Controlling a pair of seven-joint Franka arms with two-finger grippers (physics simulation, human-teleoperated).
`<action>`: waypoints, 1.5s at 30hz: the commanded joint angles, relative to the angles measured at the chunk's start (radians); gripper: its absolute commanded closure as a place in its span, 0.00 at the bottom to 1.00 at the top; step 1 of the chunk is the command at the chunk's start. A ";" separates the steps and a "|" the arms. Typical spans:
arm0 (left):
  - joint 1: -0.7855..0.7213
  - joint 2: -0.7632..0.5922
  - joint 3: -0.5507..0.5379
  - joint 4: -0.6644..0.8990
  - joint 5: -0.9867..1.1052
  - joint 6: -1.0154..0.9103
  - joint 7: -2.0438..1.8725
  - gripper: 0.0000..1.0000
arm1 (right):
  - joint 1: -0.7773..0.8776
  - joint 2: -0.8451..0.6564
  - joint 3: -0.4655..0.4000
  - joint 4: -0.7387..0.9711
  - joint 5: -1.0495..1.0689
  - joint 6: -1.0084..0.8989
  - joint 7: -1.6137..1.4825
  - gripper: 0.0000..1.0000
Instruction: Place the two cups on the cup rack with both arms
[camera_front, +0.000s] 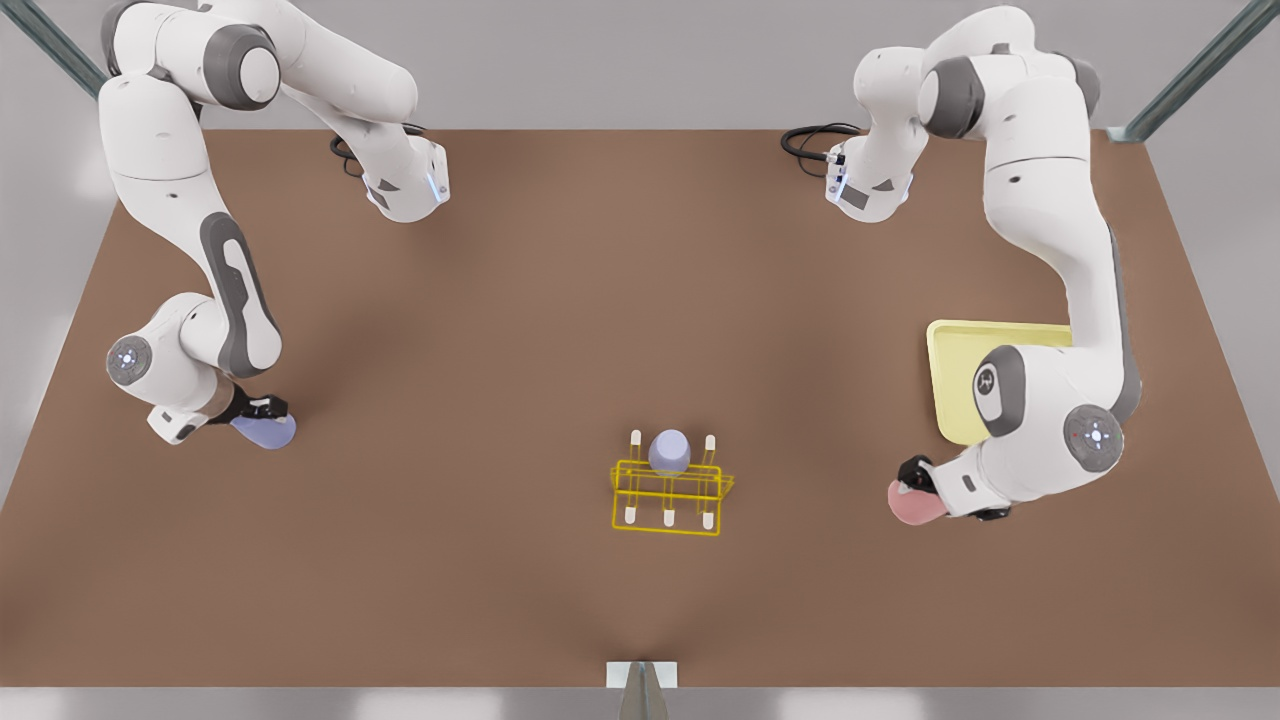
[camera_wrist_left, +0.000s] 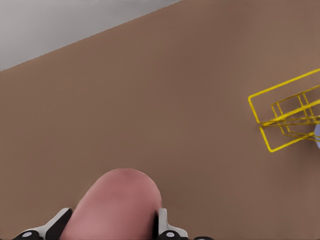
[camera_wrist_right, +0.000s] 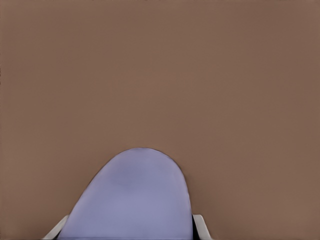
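- Broadly, a brown table (camera_front: 600, 300) is carrying everything, with two white arms reaching in, one from each side of the front view.
- At the front view's right, the left gripper (camera_front: 915, 490) is clamping the salmon pink cup (camera_front: 915, 505), its fingers (camera_wrist_left: 162, 225) mostly hidden by the cup.
- At the front view's left, the right gripper (camera_front: 262, 415) is gripping the periwinkle cup (camera_front: 265, 432); only finger tips (camera_wrist_right: 200, 225) are peeking past it.
- Partly covered by the left arm, one pale-yellow tray (camera_front: 960, 350) is lying on the table.
- Between the grippers and well apart from both, the yellow cup rack (camera_front: 668, 490) is showing five pegs, with a third, greyer cup (camera_front: 669, 451) sitting on its back row.
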 joint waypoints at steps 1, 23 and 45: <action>-0.001 0.065 -0.045 0.111 -0.015 -0.109 -0.809 0.16 | 0.000 0.000 0.000 0.001 -0.004 -0.004 0.004 0.19; -0.273 0.275 -0.044 0.325 -0.184 0.237 -1.337 0.13 | 0.039 -0.002 0.330 0.140 0.044 -0.083 0.056 0.19; 0.033 -0.370 -0.232 -0.116 0.284 -0.513 -0.490 0.00 | 0.405 0.354 0.434 0.832 0.139 -0.083 0.444 0.19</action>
